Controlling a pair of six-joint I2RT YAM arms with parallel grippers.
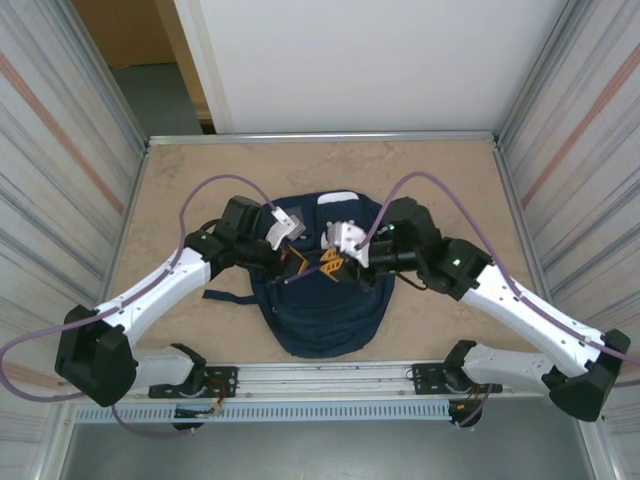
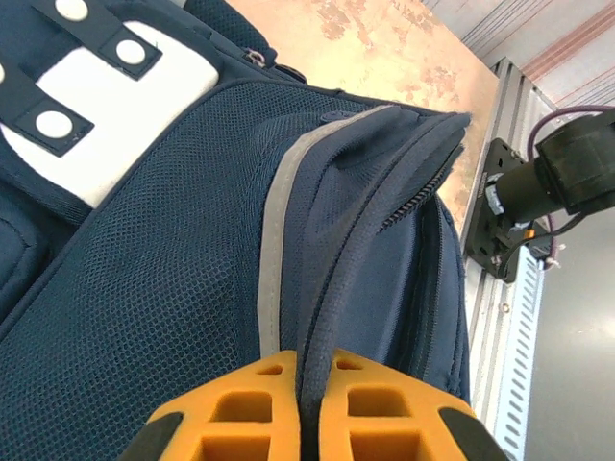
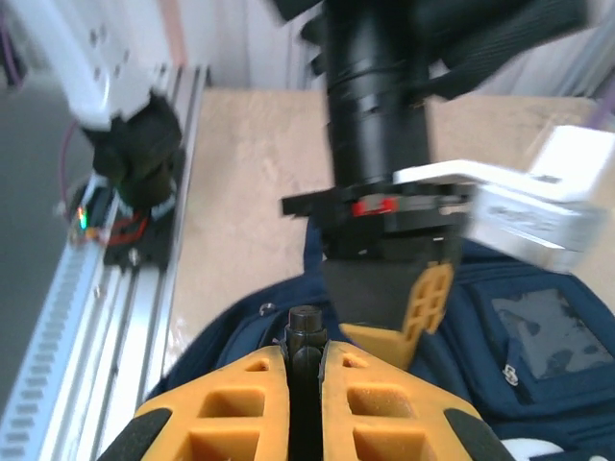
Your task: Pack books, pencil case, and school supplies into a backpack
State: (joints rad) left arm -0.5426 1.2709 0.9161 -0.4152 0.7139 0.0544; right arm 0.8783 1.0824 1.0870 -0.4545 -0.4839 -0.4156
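L hand pinched shut on backpack seam, R hand clamped on pen

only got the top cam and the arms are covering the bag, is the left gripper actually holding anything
observer: yes. In the left wrist view, the left gripper is shut on a ridge of backpack fabric beside the zipper.
operator: and the right one
observer: the right gripper is shut on a pen.
operator: how near are the two
observer: close. In the right wrist view, an orange finger of the left gripper hangs just beyond that pen.
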